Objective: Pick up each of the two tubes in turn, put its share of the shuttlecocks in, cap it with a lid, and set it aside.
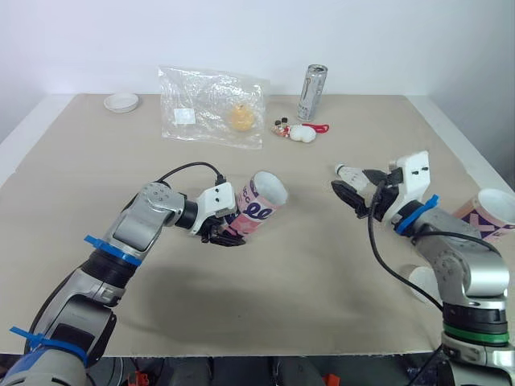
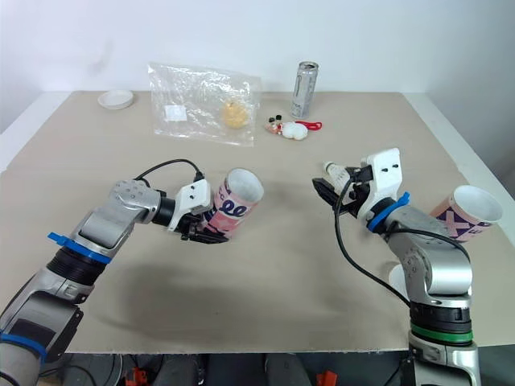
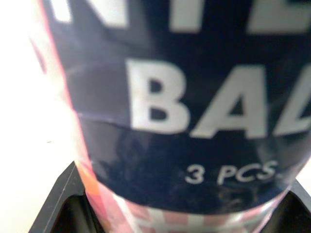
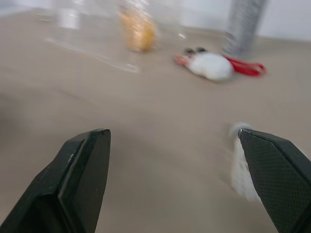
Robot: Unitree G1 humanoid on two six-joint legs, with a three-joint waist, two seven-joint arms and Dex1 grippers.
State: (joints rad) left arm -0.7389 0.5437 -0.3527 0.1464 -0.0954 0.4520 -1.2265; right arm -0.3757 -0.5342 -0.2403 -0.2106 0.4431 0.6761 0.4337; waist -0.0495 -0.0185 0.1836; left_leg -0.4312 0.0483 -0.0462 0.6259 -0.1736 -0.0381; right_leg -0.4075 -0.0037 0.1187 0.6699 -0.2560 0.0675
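- Left eye view shows the left gripper (image 1: 221, 232) closed around the lower part of a pink tube (image 1: 261, 203). The tube is tilted, and its open mouth points toward the right arm.
- The right gripper (image 4: 171, 135) has its fingers wide apart above the table (image 1: 322, 273). A white shuttlecock (image 4: 241, 167) is just beside one finger.
- A second tube (image 1: 492, 213) lies near the table's right edge.
- A white lid (image 1: 121, 102) rests at the far left corner, well apart from both tubes.
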